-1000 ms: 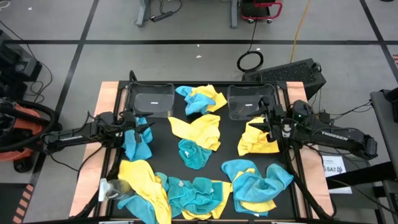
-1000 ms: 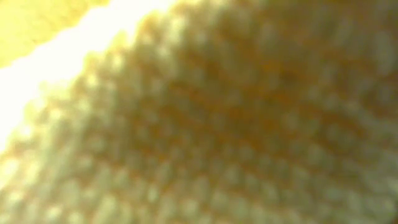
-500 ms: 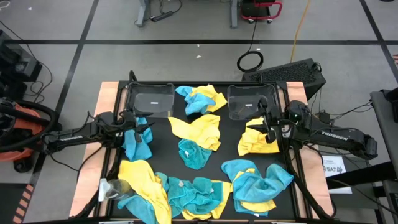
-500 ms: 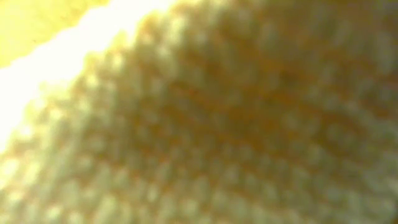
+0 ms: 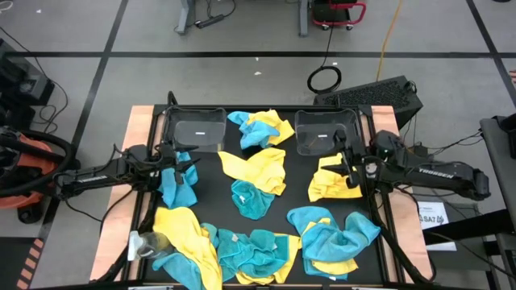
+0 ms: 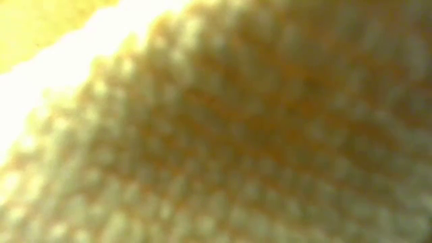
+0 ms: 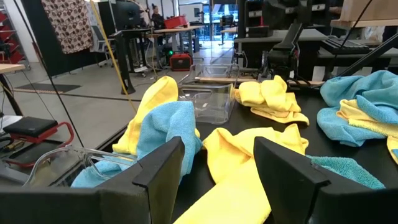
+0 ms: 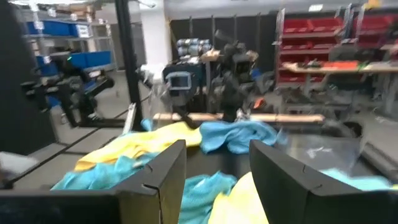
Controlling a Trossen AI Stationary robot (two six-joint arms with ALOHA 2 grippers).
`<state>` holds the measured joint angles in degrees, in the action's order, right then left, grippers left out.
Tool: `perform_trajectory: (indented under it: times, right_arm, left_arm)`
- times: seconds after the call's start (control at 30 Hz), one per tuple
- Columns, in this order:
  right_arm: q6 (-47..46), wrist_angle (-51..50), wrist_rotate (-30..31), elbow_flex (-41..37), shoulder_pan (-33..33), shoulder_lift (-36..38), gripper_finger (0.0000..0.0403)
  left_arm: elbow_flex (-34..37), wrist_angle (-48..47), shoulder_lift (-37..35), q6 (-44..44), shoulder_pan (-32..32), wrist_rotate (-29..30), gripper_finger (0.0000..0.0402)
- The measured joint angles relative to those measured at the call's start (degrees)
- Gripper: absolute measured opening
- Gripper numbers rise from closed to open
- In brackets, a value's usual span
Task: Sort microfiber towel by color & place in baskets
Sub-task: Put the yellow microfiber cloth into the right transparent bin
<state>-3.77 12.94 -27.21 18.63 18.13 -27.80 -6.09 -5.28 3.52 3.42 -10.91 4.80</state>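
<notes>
Yellow and teal microfiber towels lie scattered on the black table. Two clear baskets stand at the far edge, the left basket and the right basket. My left gripper is open and hovers level over a teal towel near the left basket; its wrist view shows the open left gripper with a yellow towel beyond. My right gripper is open above a crumpled yellow towel just near of the right basket, and the right gripper holds nothing.
A teal and yellow pair lies between the baskets. A yellow towel and a teal one fill the middle. Heaps of both colours line the near edge. A yellow towel covers the low view.
My right gripper has shifted a little toward the near edge, staying open above the yellow towel. The towels and baskets lie as before.
</notes>
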Motion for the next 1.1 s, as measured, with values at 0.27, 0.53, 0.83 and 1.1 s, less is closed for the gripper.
perform_trajectory:
  times: [0.27, 0.53, 0.83, 1.1]
  right_arm:
    - [3.5, -9.6, 0.7, 12.9, -1.6, -10.0, 0.0169]
    - [5.1, -26.8, 1.3, 22.8, -4.0, -23.7, 0.0169]
    - [0.9, -48.1, 11.1, 29.8, -7.1, -33.0, 0.0169]
    - [-6.7, -64.8, 23.6, 29.9, -8.6, -36.8, 0.0169]
  left_arm:
    - [0.0, 0.0, 0.0, 0.0, 0.0, 0.0, 0.0207]
    - [0.0, 0.0, 0.0, 0.0, 0.0, 0.0, 0.0207]
    - [0.0, 0.0, 0.0, 0.0, 0.0, 0.0, 0.0207]
    - [0.0, 0.0, 0.0, 0.0, 0.0, 0.0, 0.0207]
